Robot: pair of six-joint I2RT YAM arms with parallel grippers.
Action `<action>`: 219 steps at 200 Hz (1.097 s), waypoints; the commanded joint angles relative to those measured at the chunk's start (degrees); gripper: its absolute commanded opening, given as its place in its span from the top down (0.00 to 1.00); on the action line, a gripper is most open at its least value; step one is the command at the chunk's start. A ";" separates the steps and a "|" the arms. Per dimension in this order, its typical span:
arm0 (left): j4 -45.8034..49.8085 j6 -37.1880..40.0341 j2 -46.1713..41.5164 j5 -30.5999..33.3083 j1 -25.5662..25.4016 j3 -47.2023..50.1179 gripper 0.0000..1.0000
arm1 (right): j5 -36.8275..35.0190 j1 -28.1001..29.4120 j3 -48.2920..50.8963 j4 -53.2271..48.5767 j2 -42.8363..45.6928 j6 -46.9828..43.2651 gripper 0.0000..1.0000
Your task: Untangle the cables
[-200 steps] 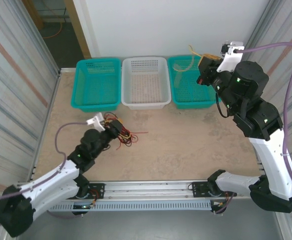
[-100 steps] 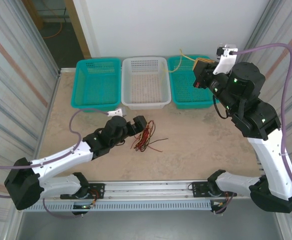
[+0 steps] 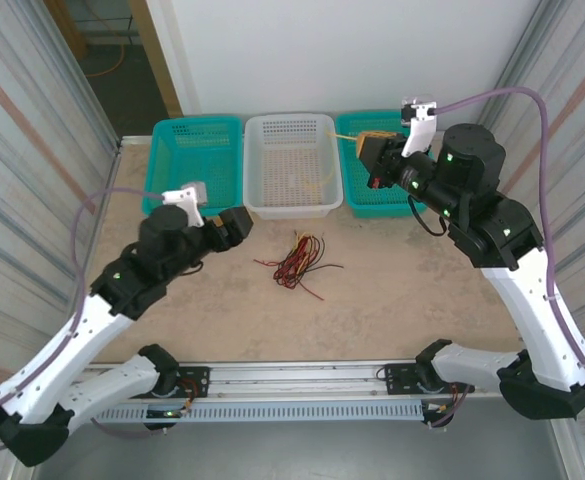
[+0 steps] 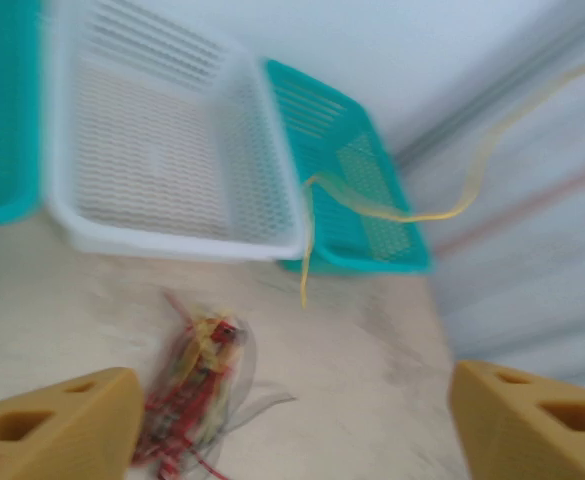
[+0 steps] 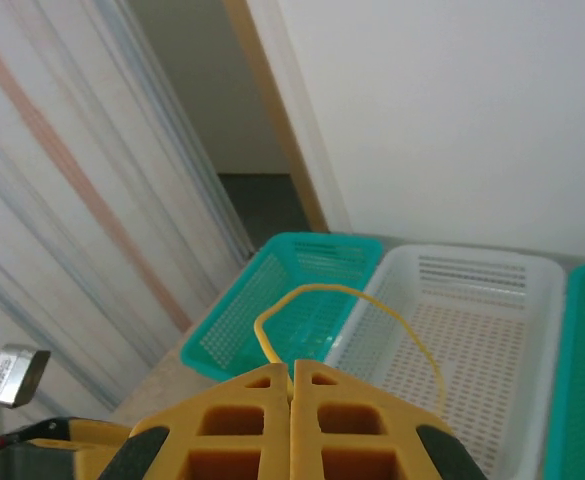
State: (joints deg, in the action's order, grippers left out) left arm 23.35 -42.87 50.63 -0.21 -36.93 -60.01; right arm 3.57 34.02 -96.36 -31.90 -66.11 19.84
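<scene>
Right gripper (image 5: 292, 378): my fingers are pressed together on the yellow cable (image 5: 322, 288), lifted over the teal basket at upper right. Left gripper (image 3: 234, 225): spread apart, empty. The red and black bundle (image 3: 297, 262) lies mid-table, apparently not yet untangled.

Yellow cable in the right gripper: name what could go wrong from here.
1. The right gripper pinches the yellow cable at one thin loop, so it might slip out.
2. Its loose end hangs by the rim of the white basket and could snag on the mesh.
3. The red and black bundle lies unheld on the table. With the left gripper open, nothing pins it against a tug.
</scene>
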 commanded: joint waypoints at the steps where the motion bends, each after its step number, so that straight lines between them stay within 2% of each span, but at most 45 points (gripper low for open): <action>1: -7.94 0.80 5.30 -15.94 2.83 -11.35 0.12 | 5.99 0.78 2.00 5.31 -0.94 3.03 1.00; 32: -19.49 -10.74 10.75 -23.08 2.85 -14.52 0.12 | 5.74 4.28 5.11 8.14 -1.86 3.37 1.00; 62: -23.69 -16.72 13.58 -24.23 2.83 -14.61 0.16 | 2.05 9.02 7.16 10.40 -3.13 1.95 1.00; 91: -26.22 -20.67 14.06 -23.91 2.83 -12.33 0.21 | 1.77 11.51 7.87 12.39 -4.85 1.44 1.00; 126: -24.25 -21.51 13.25 -23.27 3.85 -11.24 0.30 | -1.28 14.67 7.40 12.41 -6.53 -0.29 1.00; 169: -21.34 -24.36 10.18 -23.11 7.43 -8.56 0.30 | -11.82 17.51 7.23 11.33 -6.64 -2.44 1.00; 190: -18.99 -24.83 10.01 -23.16 7.75 -8.33 0.30 | -14.87 19.32 7.23 11.84 -6.83 -4.12 1.00; 219: -20.37 -26.16 10.40 -23.39 7.75 -7.07 0.33 | -16.44 21.83 6.53 12.08 -8.02 -6.01 1.00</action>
State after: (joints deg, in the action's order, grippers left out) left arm 3.38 -67.09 61.69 -22.46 -29.47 -68.27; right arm -9.08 54.02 -88.47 -21.82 -73.06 17.10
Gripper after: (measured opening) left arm 0.693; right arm 0.063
